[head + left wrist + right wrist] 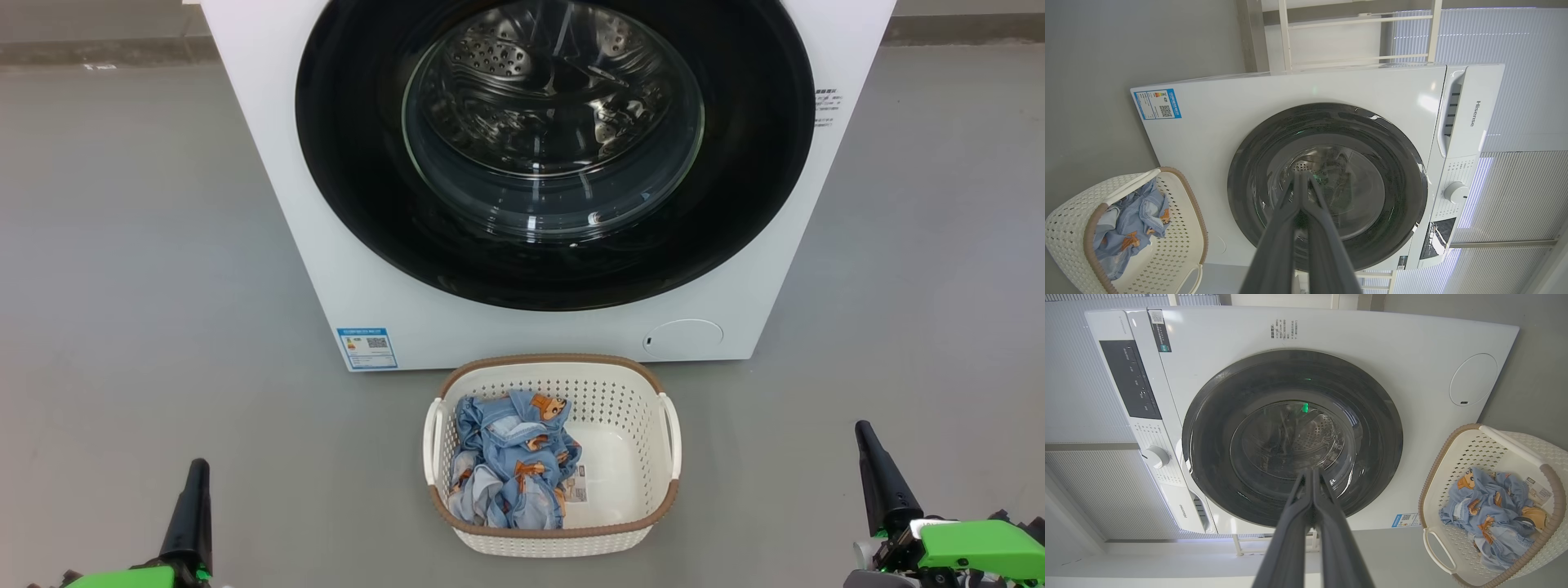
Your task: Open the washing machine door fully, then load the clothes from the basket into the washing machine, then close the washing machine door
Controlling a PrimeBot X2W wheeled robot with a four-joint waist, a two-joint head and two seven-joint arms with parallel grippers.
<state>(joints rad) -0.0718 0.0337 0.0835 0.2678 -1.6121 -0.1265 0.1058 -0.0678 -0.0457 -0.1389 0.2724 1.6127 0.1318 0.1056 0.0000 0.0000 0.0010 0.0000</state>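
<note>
Head view, washing machine: the white washing machine (269, 204) stands on the grey floor (122, 286) facing the camera, with its top cut off by the frame.
Head view, door: the door (343, 163) is shut, its glossy black rim flush against the front. The steel drum (522, 73) shows through the glass bowl (555, 196).
Head view, low front: a blue sticker (366, 348) sits at the lower left corner and a round flap (682, 336) at the lower right.
Head view, basket: the basket (555, 535) stands on the floor just in front of the machine, below the door and not touching it.
Head view, clothes: the clothes (510, 465) lie bundled in the basket's left half. A paper label (576, 483) lies beside them on the bare bottom.
Head view, left gripper: the left gripper (196, 478) points up at the lower left, clenched into one dark spike. It grasps nothing and is well apart from the basket.
Head view, right gripper: the right gripper (872, 457) points up at the lower right, also clenched and empty.
Left wrist view, fingers: the two fingers (1278, 237) meet at their tips with nothing between them, aimed at the door's glass.
Left wrist view, surroundings: the machine appears turned on its side, with its control knob (1455, 192) at the right. The basket with the clothes is at the lower left.
Right wrist view, fingers: this arm's fingers (1290, 539) close tip to tip in front of the glass and hold nothing.
Right wrist view, surroundings: the dark control panel (1131, 379) is at the upper left. The basket and clothes are at the lower right, beside the machine.
</note>
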